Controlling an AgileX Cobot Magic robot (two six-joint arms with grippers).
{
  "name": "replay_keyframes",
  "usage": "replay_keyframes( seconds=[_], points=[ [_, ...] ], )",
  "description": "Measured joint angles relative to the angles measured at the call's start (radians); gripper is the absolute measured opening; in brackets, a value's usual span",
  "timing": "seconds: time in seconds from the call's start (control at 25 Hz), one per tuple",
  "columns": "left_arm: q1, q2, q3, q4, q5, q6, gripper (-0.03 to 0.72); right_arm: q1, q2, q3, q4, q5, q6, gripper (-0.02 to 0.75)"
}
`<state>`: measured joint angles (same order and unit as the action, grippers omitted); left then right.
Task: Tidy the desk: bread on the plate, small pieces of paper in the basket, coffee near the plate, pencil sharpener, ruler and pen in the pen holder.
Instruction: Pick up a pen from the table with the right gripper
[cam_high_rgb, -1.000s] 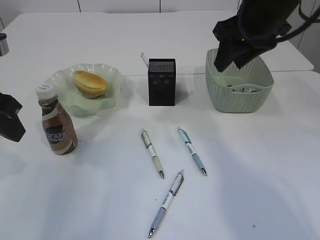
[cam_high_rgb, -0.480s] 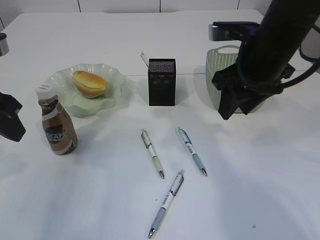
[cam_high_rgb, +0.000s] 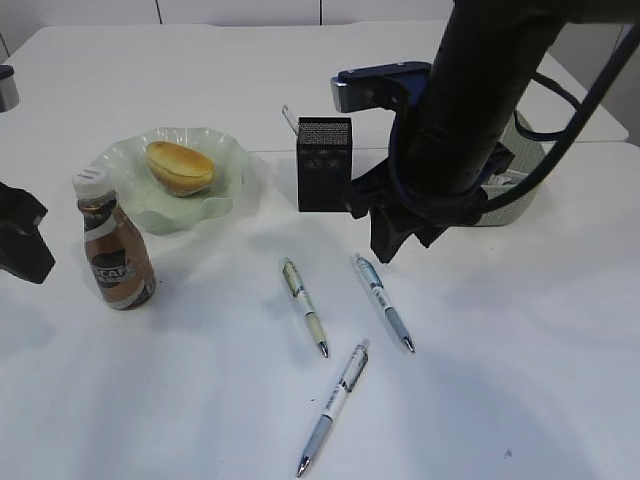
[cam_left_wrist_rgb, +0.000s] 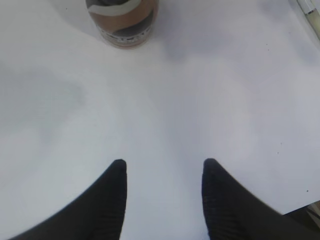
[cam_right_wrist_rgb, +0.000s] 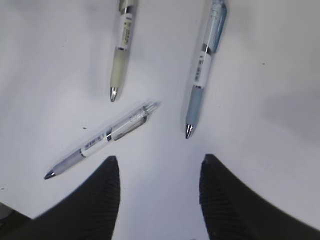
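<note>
The bread (cam_high_rgb: 180, 166) lies on the plate (cam_high_rgb: 232, 152). The coffee (cam_high_rgb: 116, 250) (cam_left_wrist_rgb: 122, 22) stands in front of the plate, with my left gripper (cam_high_rgb: 22, 245) (cam_left_wrist_rgb: 164, 165) open and empty to its left. Three pens (cam_high_rgb: 304, 305) (cam_high_rgb: 383, 301) (cam_high_rgb: 333, 405) lie on the desk (cam_high_rgb: 520, 380). My right gripper (cam_high_rgb: 388, 248) (cam_right_wrist_rgb: 160, 162) hangs open and empty just above them, and its wrist view shows the pens (cam_right_wrist_rgb: 123, 50) (cam_right_wrist_rgb: 202, 70) (cam_right_wrist_rgb: 102, 137) ahead of its fingertips. The ruler (cam_high_rgb: 288, 118) sticks out of the pen holder (cam_high_rgb: 324, 165). The pencil sharpener is out of view, and the pieces of paper show in the basket.
The right arm hides most of the basket (cam_high_rgb: 524, 195) at the back right. A seam crosses the desk behind the pen holder. The desk's near edge shows at the lower right of the left wrist view.
My right arm has swung from over the basket leftward and toward the front, coming down over the pens. Its jaws stay open. The left gripper has not moved.
</note>
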<state>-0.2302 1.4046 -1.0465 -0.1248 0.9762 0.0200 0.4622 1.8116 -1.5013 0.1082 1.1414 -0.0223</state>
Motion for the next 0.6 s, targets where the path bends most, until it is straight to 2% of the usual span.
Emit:
replay_keyframes(
  seconds=[0.6],
  points=[
    [0.001, 0.0, 0.0, 0.0, 0.0, 0.0, 0.34, 0.0, 0.136, -0.021, -0.057, -0.133, 0.064, 0.406]
  ],
)
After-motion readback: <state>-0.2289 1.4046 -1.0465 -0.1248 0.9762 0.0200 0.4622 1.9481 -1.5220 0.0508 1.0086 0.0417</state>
